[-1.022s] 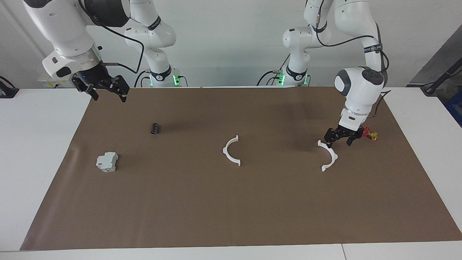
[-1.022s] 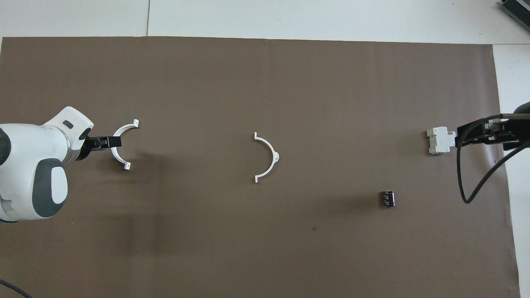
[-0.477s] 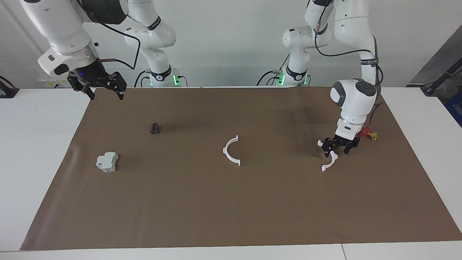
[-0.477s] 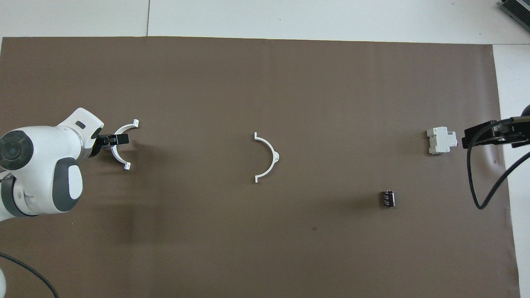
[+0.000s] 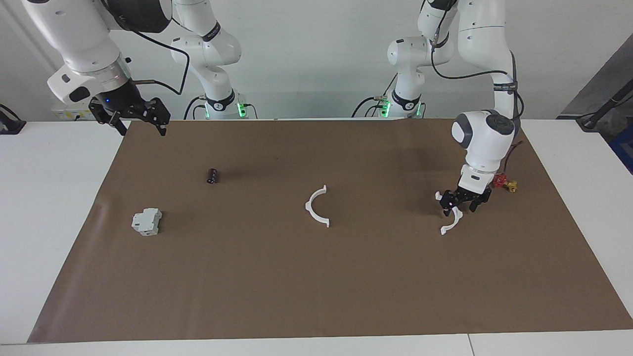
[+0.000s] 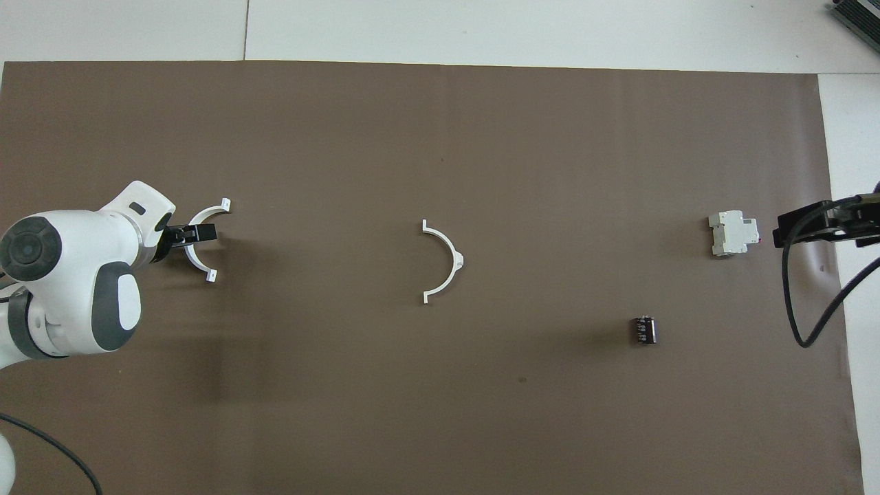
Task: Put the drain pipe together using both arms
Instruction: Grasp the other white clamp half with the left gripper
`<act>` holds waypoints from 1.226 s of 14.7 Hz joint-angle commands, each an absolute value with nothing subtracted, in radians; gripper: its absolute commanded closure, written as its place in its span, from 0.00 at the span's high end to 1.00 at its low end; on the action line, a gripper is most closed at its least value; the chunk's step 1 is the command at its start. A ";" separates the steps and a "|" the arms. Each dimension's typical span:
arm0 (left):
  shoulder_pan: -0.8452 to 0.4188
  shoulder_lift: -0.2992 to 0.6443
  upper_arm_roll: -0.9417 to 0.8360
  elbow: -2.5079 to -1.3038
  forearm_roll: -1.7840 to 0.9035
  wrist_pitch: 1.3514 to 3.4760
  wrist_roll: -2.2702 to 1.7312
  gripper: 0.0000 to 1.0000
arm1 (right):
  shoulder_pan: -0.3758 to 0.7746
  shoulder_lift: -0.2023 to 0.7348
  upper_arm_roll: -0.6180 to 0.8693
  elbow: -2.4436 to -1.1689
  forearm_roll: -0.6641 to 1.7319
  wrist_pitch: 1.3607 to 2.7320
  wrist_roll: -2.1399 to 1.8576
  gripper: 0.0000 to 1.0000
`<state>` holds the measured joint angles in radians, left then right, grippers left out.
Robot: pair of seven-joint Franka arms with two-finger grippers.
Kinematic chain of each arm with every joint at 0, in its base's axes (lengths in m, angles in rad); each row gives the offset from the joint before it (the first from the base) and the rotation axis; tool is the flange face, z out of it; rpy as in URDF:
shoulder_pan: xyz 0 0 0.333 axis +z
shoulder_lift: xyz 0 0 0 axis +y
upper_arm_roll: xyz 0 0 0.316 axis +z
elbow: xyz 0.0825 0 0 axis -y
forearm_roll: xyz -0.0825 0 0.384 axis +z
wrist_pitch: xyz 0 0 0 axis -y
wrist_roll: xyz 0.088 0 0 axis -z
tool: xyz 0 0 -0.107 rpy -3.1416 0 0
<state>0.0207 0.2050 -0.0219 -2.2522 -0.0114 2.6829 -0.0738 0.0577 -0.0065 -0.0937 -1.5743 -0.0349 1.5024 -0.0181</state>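
Halves of drain pipe lying flat and well apart on brown mat (image 5: 346, 277), each showing as thin white semicircular band with small tabs at its ends. First half-ring (image 5: 309, 208) resting mid-mat. Second half-ring (image 5: 456, 217) sitting toward left arm's end, with left gripper (image 5: 460, 206) standing down over its arc, fingers spread, straddling band. Right gripper (image 5: 132, 121) hanging open over mat corner at right arm's end, holding nothing.
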 commanded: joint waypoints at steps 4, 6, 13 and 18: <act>0.028 0.218 -0.028 -2.249 -0.029 2.709 -0.075 0.83 | 0.043 0.000 -0.080 -1.549 -0.051 1.485 -0.054 1.00; 0.028 0.219 -0.028 -2.246 -0.029 2.709 -0.104 0.29 | 0.044 -0.002 -0.078 -1.551 -0.048 1.483 -0.054 1.00; -0.017 0.204 -0.029 -2.230 -0.029 2.665 -0.192 0.00 | 0.041 -0.012 -0.077 -1.572 -0.031 1.494 -0.048 1.00; -0.095 0.147 -0.031 -2.122 -0.029 2.406 -0.286 0.00 | 0.040 -0.012 -0.077 -1.572 -0.031 1.494 -0.048 1.00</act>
<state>-0.0453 0.1863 -0.0401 -2.1575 -0.0121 2.5059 -0.2339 0.0577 -0.0065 -0.0883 -1.5695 -0.0350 1.5018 -0.0241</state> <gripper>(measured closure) 0.793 0.000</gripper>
